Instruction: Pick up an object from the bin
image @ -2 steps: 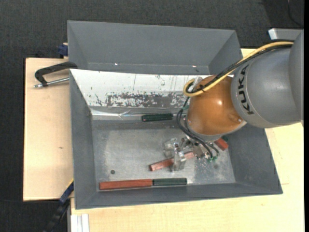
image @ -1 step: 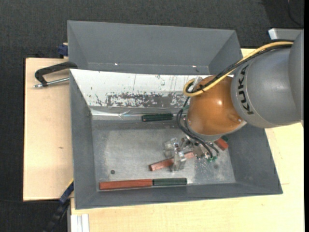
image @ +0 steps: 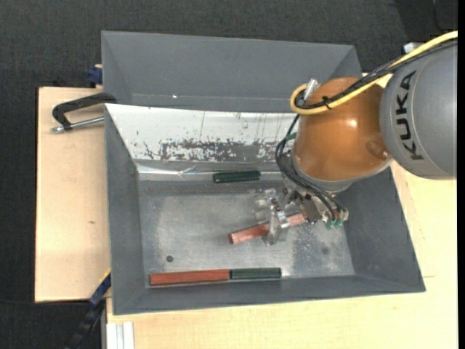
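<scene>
Lying flat along the near wall is a long red-brown stick [image: 189,276], and a dark green stick [image: 255,273] touches its right end. A far green stick [image: 236,176] rests by the back wall. A short red-brown stick [image: 247,235] lies on the middle of the bin floor. The gripper [image: 275,222] sits low at its right end, likely there to pinch it. I cannot tell if the gripper is squeezing yet.

"KUKA" in black letters on the grey arm [image: 425,122] casing.
</scene>
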`<state>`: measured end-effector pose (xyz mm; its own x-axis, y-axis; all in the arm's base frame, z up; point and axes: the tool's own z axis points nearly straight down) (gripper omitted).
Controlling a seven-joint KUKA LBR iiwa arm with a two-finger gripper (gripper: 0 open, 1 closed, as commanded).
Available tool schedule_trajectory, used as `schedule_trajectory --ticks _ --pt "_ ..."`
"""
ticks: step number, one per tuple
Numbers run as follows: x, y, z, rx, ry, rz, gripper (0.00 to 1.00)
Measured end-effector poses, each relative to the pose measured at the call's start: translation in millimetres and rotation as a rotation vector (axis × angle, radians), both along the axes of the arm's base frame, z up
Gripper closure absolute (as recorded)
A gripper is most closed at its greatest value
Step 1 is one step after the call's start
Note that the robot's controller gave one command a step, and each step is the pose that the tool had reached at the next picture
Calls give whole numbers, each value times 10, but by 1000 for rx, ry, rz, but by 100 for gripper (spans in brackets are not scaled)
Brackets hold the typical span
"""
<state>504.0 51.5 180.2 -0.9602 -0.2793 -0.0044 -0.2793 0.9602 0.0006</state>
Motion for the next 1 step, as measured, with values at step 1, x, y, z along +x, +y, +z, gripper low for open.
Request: schedule_trajectory --ticks 1 --pt "0 0 0 0 0 0 100"
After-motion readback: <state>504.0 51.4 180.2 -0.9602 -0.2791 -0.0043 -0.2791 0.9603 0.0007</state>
